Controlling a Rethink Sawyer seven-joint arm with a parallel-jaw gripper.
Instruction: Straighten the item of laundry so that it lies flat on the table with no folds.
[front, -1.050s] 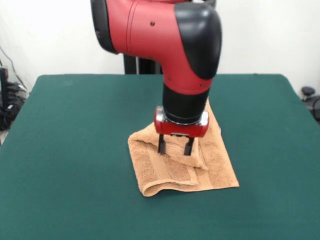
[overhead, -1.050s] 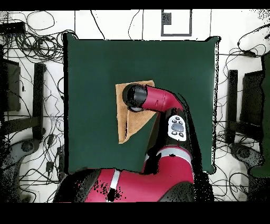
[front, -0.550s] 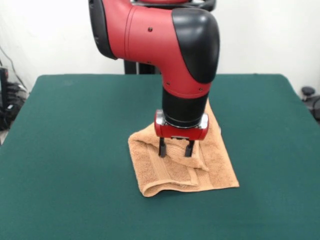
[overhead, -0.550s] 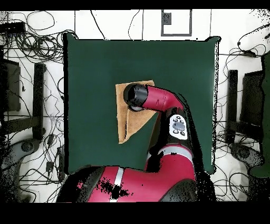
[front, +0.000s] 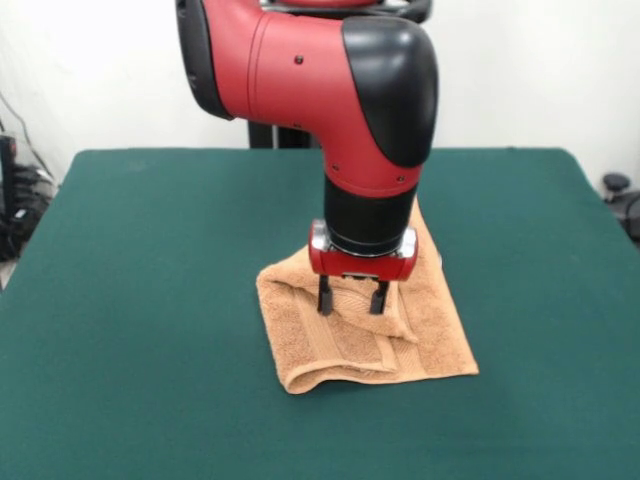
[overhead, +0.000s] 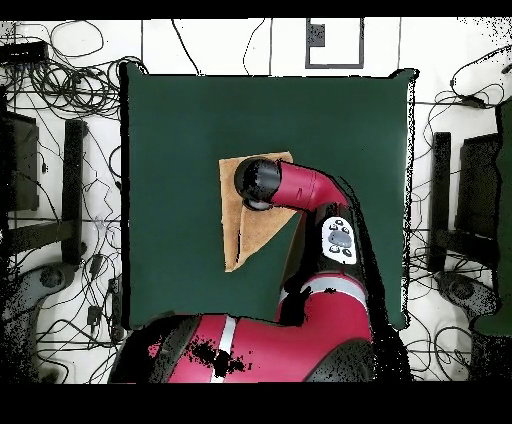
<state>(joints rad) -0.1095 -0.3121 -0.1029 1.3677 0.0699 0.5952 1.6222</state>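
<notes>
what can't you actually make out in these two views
- Overhead view: the gripper, and the middle and one side of the towel, are hidden under the arm's wrist.
- Front view: the towel's far end is hidden behind the wrist and gripper.
- Front view: the open jaws reach down to the fold, but whether they touch or pinch cloth is too small to tell.
- Neither view shows the white tag clearly.

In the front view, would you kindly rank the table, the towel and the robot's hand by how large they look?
1. The table, by far the largest.
2. The towel, partly hidden behind the arm.
3. The hand, smallest, its two fingers apart over the towel.
</notes>
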